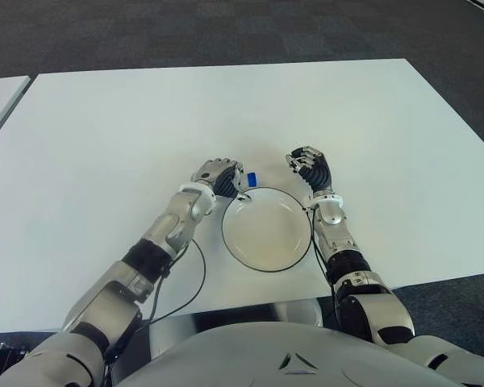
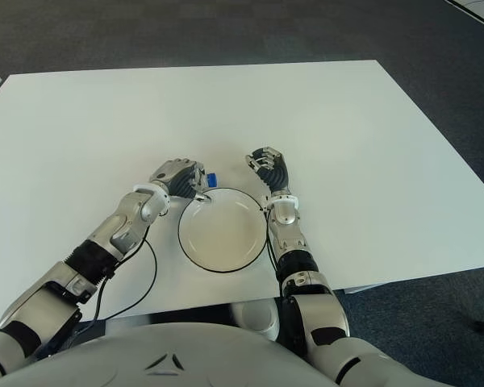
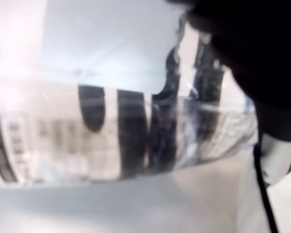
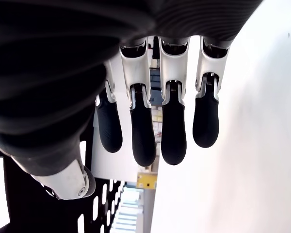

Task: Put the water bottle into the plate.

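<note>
My left hand (image 1: 218, 178) is curled around the water bottle at the far left rim of the plate (image 1: 267, 228). Only the bottle's blue cap (image 1: 251, 178) sticks out past the fingers in the eye views. In the left wrist view the clear bottle (image 3: 121, 131) with its striped label fills the picture, lying sideways in my grasp. The plate is white with a dark rim and holds nothing. My right hand (image 1: 309, 166) shows just beyond the plate's right rim, its fingers (image 4: 173, 141) relaxed and holding nothing.
The white table (image 1: 129, 129) spreads wide to the left, right and far side. A black cable (image 1: 195, 278) loops by my left forearm near the front edge. Dark carpet (image 1: 226, 32) lies beyond the table.
</note>
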### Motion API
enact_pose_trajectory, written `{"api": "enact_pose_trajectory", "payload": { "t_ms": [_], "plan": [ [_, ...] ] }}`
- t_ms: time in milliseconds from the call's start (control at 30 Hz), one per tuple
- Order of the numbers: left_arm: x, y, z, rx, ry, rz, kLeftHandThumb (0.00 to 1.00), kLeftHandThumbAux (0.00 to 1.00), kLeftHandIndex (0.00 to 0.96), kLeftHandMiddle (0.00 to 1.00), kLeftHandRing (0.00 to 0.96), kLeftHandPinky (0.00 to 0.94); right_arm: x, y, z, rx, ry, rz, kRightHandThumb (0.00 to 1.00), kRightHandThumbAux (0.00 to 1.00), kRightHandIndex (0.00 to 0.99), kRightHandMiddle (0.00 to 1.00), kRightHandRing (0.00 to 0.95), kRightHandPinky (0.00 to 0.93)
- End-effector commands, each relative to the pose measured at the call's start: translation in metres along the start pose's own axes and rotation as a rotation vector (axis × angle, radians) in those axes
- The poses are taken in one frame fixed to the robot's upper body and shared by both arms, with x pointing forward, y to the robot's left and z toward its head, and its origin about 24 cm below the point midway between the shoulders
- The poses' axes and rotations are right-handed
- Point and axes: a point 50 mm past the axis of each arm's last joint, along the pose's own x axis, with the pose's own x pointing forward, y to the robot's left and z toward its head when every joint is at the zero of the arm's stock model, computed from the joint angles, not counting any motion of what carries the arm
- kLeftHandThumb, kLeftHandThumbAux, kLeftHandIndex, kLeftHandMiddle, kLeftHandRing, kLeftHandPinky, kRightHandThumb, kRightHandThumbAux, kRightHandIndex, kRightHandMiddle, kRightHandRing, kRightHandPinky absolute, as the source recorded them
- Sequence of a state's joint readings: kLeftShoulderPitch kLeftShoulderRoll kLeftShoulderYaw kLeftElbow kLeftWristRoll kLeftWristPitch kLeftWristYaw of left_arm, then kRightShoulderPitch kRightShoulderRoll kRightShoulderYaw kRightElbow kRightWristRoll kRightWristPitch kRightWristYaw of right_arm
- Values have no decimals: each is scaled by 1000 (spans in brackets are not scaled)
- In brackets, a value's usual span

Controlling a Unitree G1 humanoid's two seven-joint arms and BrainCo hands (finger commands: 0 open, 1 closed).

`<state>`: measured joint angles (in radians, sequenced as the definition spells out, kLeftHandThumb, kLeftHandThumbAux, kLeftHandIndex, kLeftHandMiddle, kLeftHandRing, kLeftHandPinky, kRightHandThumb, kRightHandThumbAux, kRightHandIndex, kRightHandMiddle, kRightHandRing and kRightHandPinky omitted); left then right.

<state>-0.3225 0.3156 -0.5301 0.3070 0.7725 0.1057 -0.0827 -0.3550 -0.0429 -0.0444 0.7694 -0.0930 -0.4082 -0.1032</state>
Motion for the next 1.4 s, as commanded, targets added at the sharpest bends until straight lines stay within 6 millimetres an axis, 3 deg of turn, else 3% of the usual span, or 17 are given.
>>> {"api": "enact_pose_trajectory", "payload": {
  "t_ms": [33, 533, 1400],
  "plan": [
    [-9, -20, -9, 36, 50, 4, 847, 664, 402, 576, 765, 795, -3, 0, -5, 10, 24, 1, 706, 728, 428, 509, 521, 536],
    [-3, -27, -21, -10, 141, 256, 851, 668, 397, 546, 844, 863, -3, -1, -5, 1, 22, 1, 706, 728, 429, 511, 524, 538],
    [-5, -29, -51, -102, 256, 330, 852, 670, 395, 539, 859, 855, -2, -2, -4, 3, 25, 1, 706, 728, 429, 512, 525, 537]
  ]
}}
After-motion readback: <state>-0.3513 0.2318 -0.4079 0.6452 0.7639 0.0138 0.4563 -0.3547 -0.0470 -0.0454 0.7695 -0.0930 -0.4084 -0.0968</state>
